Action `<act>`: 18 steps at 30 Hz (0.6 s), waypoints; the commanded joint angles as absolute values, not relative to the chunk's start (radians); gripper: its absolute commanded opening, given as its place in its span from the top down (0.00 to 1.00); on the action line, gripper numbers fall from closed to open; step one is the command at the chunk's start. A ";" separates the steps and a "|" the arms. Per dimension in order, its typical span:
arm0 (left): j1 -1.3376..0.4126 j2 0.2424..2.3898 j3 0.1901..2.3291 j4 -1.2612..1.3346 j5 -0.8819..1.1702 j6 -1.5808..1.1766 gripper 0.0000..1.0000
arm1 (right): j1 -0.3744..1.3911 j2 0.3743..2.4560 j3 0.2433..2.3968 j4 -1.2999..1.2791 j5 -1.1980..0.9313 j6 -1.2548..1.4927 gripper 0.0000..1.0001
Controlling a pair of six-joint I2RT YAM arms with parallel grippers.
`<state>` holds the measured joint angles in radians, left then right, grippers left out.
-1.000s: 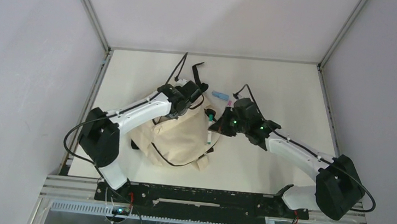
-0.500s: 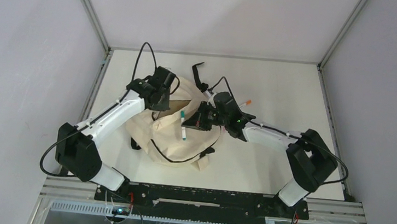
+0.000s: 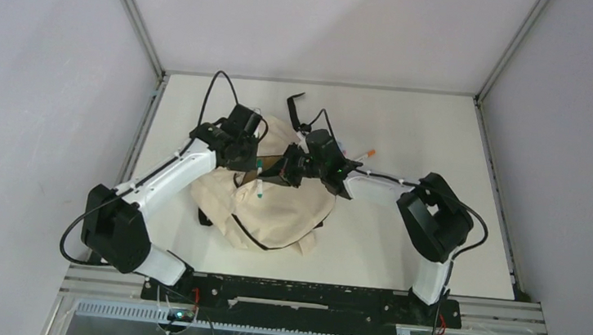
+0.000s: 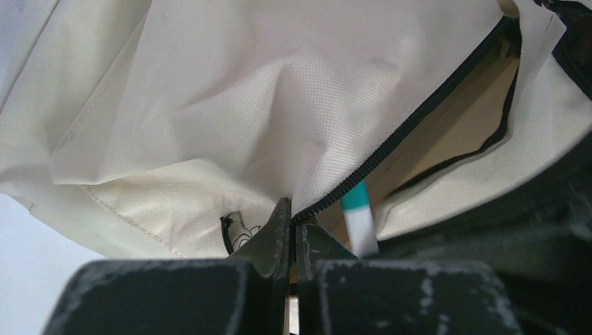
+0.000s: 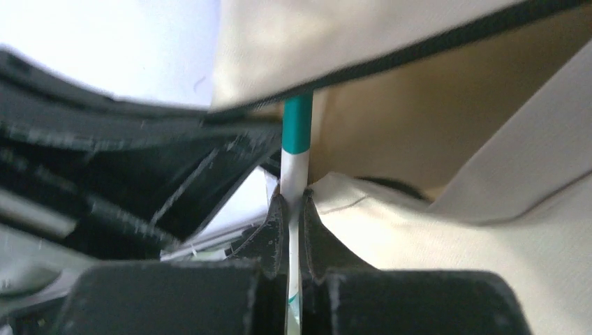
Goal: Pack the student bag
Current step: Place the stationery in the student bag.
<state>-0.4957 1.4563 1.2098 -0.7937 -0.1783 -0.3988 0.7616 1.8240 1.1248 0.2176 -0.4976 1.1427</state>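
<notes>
Where the student bag (image 3: 272,214) lies: middle of the desk (image 3: 368,240), centre of the top view, cream fabric slumped, its open mouth toward the upper part of the frame.
Left end effector (image 4: 293,222): closed, pinching the bag's fabric edge right at the black zipper (image 4: 401,136); in the left wrist view the cloth fans out from that pinch.
Right end effector (image 5: 293,209): closed on a white pen (image 5: 294,174) with a teal band, gripping it by the white shaft, the teal part ahead of the fingers.
Pen and opening: the teal end sits at the gap under the zipper edge, with tan lining behind it; how far in it reaches I cannot tell.
Both end effectors: close together over the upper part of the bag in the top view, the left one on the left, the right one just beside it.
Black strap (image 3: 293,106): on the desk beyond the bag, upper centre of the top view.
Orange-tipped pen (image 3: 366,152): on the desk, right of the bag and apart from it, just above the right forearm in the frame.
</notes>
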 commanded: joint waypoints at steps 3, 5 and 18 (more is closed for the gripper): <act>-0.497 1.385 1.191 -0.737 -0.140 -0.384 1.00 | 0.731 1.902 1.260 0.202 -0.437 1.263 1.00; -0.497 1.379 1.186 -0.736 -0.130 -0.382 1.00 | 0.730 1.921 1.294 0.176 -0.357 1.283 1.00; -0.474 1.361 1.181 -0.764 -0.147 -0.357 1.00 | 0.763 2.017 1.458 0.095 -0.136 1.248 0.46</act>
<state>-0.4801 1.4097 1.1900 -0.7788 -0.1799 -0.3809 0.7570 2.0155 1.3712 0.1162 -0.1692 1.3041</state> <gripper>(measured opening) 0.015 0.500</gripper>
